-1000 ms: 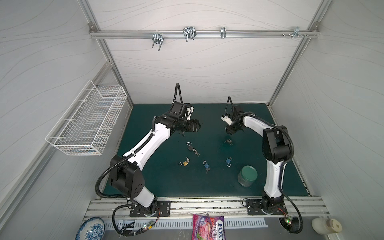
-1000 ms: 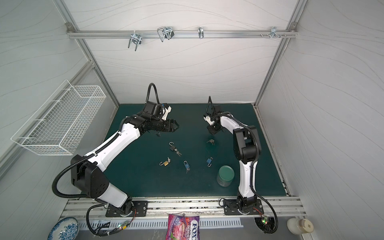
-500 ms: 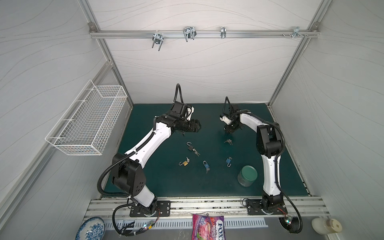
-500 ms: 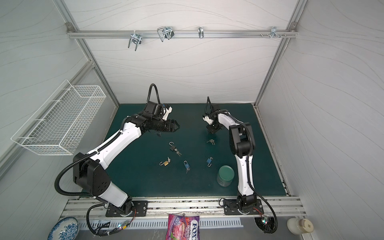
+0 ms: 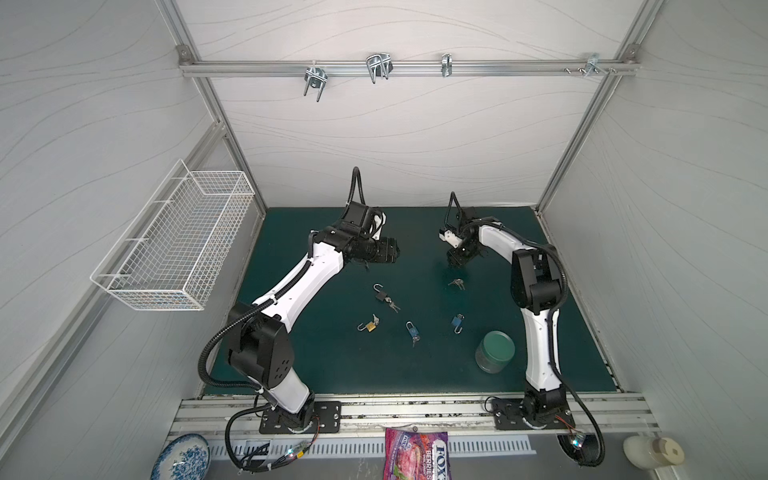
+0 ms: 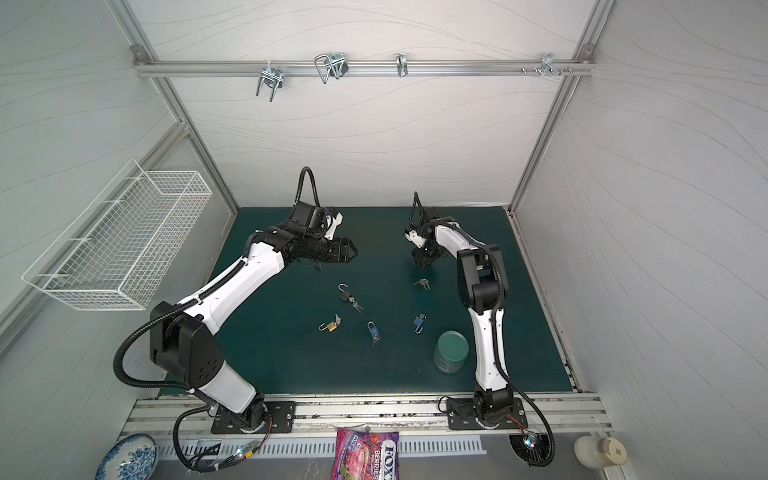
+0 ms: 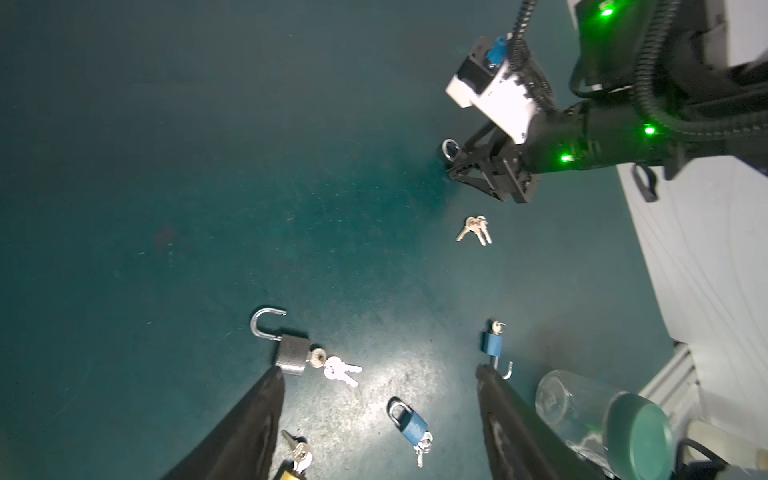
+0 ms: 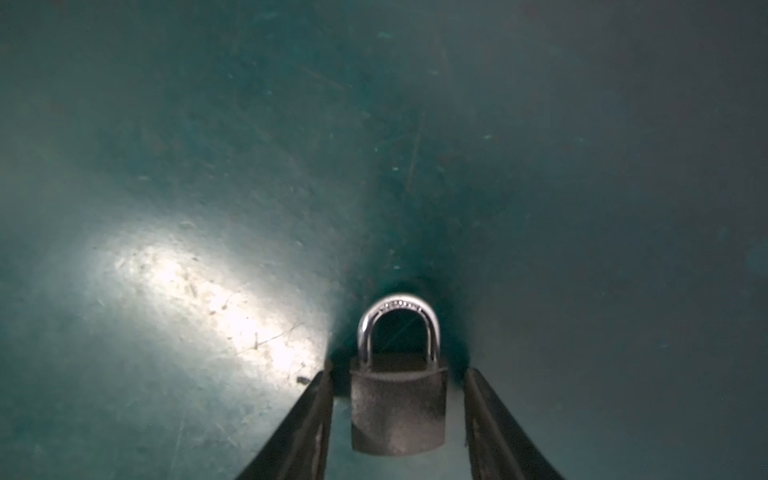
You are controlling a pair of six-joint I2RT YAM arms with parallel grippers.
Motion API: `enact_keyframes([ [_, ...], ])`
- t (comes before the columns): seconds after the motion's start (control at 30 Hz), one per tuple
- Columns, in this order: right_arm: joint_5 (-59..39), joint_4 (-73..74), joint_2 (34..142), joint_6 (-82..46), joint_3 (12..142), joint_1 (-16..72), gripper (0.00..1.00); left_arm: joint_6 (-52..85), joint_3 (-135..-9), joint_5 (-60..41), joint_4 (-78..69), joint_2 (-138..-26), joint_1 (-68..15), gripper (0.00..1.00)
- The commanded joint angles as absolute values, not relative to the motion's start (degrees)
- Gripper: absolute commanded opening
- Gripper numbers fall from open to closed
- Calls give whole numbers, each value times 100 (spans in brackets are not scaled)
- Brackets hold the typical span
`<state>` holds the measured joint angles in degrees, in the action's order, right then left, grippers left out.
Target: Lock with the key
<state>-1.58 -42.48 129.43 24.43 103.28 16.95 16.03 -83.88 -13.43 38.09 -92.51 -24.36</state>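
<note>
Since the earlier frames the right arm's elbow has swung in toward the middle, and the right tool (image 5: 458,261) has let its jaws part. It now stands released, with the grey padlock (image 8: 399,411) lying loose between its fingers (image 8: 309,419) and a gap showing on each side. The left tool (image 5: 392,254) hangs open and empty above the far left-centre of the desk (image 5: 415,374).

The gaps are narrow, so a pull-away that is not straight could snag the padlock body on a finger and drag or flip it. The shackle looks seated, but the views do not show whether it has truly latched. If it has not, a nudge may spring it open. The loose keys (image 5: 456,284) lie just nearer than the right tool, and a low sweep toward the front could scatter them.

The padlock sits at the far right-centre of the desk, directly between the right tool's fingers. Its shackle points away from the wrist, and it is well apart from the left tool.
</note>
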Motion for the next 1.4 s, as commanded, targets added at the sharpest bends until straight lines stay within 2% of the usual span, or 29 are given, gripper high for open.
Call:
enact_keyframes([
  [0.0, -242, -4319, 12277, 2184, 10244, 1670, 53, 1611, -8698, -896, 3947, -9248, -2429, 74],
  [0.1, -235, -3925, 11498, 1599, 9653, 1683, 53, 1652, -8988, -468, 4389, -9205, -2543, 74],
  [0.2, -421, -3206, 10573, 773, 8614, 1782, 54, 2099, -8846, -466, 4498, -8926, -2584, 74],
  [0.37, -264, -2557, 9486, -4, 7326, 2493, 58, 2881, -7489, -532, 3896, -7941, -2584, 74],
  [0.53, -314, -2377, 9142, -258, 6889, 3357, 58, 3435, -6131, -717, 3241, -7070, -2570, 74],
  [0.7, -361, -2481, 9571, -60, 7140, 4129, 57, 3798, -5330, -843, 3049, -6579, -2397, 74],
  [0.87, -237, -2682, 10358, 153, 7748, 4722, 52, 4075, -4653, -1261, 2862, -6110, -1686, 74],
  [0.93, -227, -2864, 10731, 209, 8127, 4856, 51, 4127, -4422, -1575, 2717, -5957, -1355, 86],
  [1.13, -128, -3369, 11768, 383, 9192, 5095, 51, 4345, -3945, -2530, 2381, -5741, -397, 86],
  [1.37, 31, -3808, 12600, 522, 10073, 5203, 51, 4342, -3658, -3144, 2220, -5750, 326, 82],
])
